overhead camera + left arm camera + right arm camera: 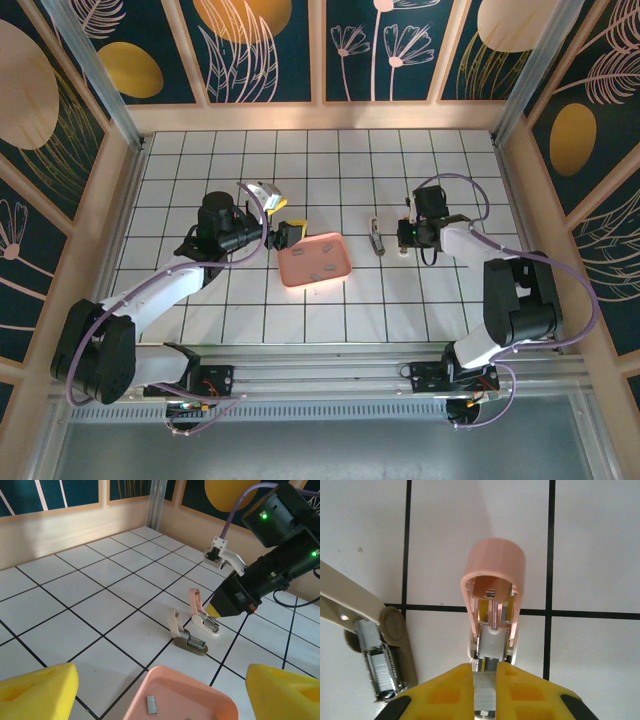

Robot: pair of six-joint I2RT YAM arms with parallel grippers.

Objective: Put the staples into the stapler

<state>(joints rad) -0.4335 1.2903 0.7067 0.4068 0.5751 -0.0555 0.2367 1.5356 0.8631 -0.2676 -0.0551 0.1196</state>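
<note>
On the white tiled tabletop (330, 160), your right fingers (445, 690) are pinching a strip of staples at the hinged-open pink stapler (494, 575), likely loading it, while your left fingers (40, 690) are hanging open over the pink tray (172, 676) holding the other staples (151, 704).

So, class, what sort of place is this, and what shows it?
Most likely a robot test cell, not a home or office: the left arm and right arm are bolted to a metal rail at the edge of a white gridded table, boxed in by printed wall panels on metal posts.
</note>
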